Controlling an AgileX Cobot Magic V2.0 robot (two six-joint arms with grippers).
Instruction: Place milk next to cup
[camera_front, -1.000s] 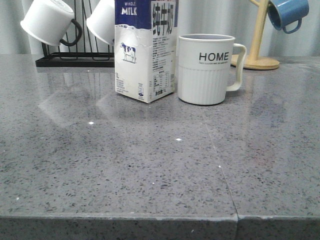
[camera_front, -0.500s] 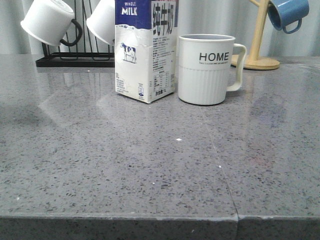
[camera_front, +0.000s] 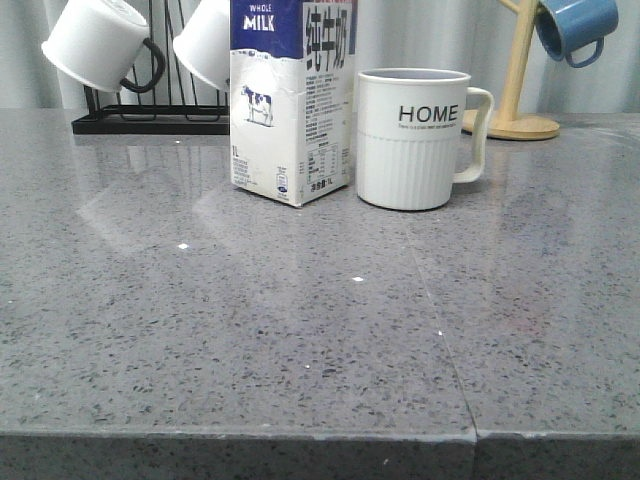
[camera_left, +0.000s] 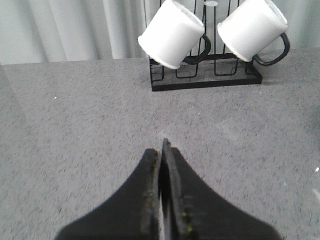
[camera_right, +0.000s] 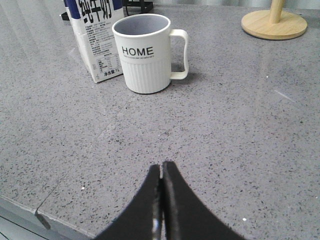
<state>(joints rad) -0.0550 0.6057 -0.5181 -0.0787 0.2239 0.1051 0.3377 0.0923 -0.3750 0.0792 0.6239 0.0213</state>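
Observation:
The milk (camera_front: 290, 100), a tall white carton with a dark blue top band, stands upright on the grey counter. Just to its right stands the cup (camera_front: 415, 138), a white HOME mug with a ribbed lower half and its handle to the right; a narrow gap separates them. The right wrist view shows the milk (camera_right: 95, 40) and the cup (camera_right: 145, 52) side by side, well ahead of my right gripper (camera_right: 161, 167), which is shut and empty. My left gripper (camera_left: 161, 150) is shut with nothing in it, over bare counter. Neither gripper appears in the front view.
A black wire rack (camera_front: 150, 120) holds two white mugs with black handles (camera_front: 95, 45) at the back left. A wooden mug tree (camera_front: 515, 110) with a blue mug (camera_front: 572, 25) stands at the back right. The counter's front edge (camera_front: 300, 435) runs along the bottom.
Milk and cup have not moved. A faint shadow on the counter's left side seen half a second ago is gone.

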